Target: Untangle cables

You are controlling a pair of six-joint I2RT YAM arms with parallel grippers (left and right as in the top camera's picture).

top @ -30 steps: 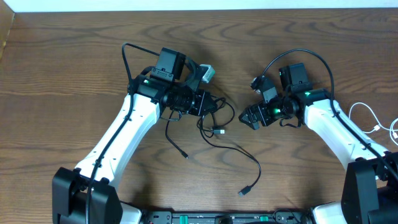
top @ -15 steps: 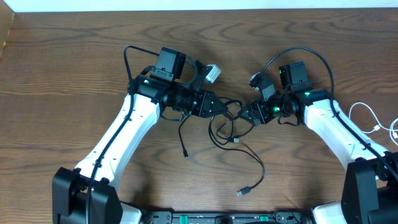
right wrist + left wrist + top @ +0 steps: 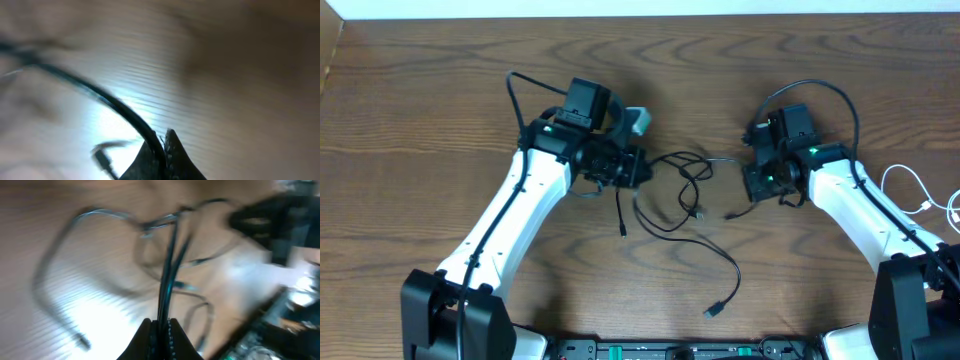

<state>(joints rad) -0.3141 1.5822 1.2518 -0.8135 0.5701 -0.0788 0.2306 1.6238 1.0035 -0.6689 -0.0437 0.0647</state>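
Observation:
The black cable (image 3: 692,240) lies in loose loops at mid-table, and a stretch of it runs slack between my two grippers. One plug end (image 3: 715,310) rests near the front and another (image 3: 623,232) lies below the left gripper. My left gripper (image 3: 641,168) is shut on black cable strands (image 3: 167,275), which rise straight from its closed jaws (image 3: 161,326). On the other side my right gripper (image 3: 750,172) is shut on the black cable (image 3: 100,97), pinched between its fingertips (image 3: 162,147). The white cable (image 3: 905,185) lies apart at the right edge. Both wrist views are blurred.
Thick black wires arc over each arm's wrist. The right arm's white link (image 3: 860,210) passes close to the white cable. A pale strip (image 3: 640,8) borders the wooden table's far edge.
The right gripper shut on the black cable and drew back to the right. The left gripper pulled left with its strands. The tangle between them has stretched out.

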